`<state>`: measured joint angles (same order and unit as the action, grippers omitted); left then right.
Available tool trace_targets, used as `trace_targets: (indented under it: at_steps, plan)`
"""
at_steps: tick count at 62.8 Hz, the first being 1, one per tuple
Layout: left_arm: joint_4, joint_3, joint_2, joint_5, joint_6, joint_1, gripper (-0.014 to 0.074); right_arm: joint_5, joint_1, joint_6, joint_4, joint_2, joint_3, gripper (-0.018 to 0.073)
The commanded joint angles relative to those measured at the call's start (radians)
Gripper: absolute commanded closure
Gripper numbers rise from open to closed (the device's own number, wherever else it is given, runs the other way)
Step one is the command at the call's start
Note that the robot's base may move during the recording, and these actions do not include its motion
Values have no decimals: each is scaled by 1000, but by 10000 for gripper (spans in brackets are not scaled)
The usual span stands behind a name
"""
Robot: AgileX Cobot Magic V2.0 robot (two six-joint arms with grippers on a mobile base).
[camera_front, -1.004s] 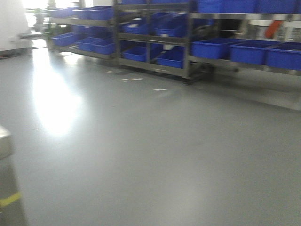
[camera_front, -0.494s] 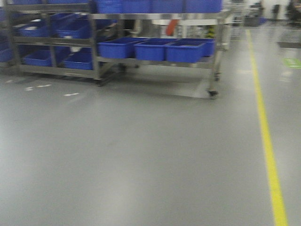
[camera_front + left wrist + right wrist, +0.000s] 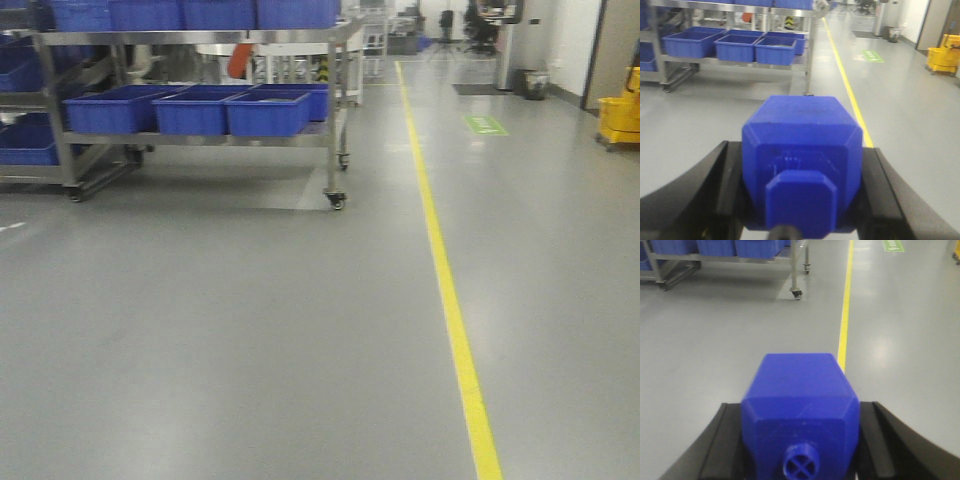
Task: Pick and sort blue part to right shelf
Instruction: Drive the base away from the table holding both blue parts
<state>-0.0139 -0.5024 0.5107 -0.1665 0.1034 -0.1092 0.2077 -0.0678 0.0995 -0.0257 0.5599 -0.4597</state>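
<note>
Left gripper [image 3: 801, 150]: jaws clamped on the blue part [image 3: 802, 125], held clear of the floor [image 3: 250, 330] for carrying. Right gripper [image 3: 800, 407] grips the knobbed block [image 3: 800, 390]. The shelf [image 3: 200, 38] with crates [image 3: 190, 112] sits ahead-left, well apart.

Yellow floor line [image 3: 447, 290], green floor marking [image 3: 486, 125], yellow bucket [image 3: 620, 112] (far right)

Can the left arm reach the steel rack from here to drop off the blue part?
Probably not. The left gripper is shut on the blue part, but the rack stands well away across open floor; the base likely has to drive closer.
</note>
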Motion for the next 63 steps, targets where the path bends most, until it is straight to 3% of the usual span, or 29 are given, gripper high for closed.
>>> trace_targets:
  at_steps: [1,63]
  plan:
    - [-1,-32,1,102,1,3,386,-95,5,-10,-2,0,-31,273]
    - [-1,-32,1,102,1,3,387,-95,5,-10,-2,0,-31,273]
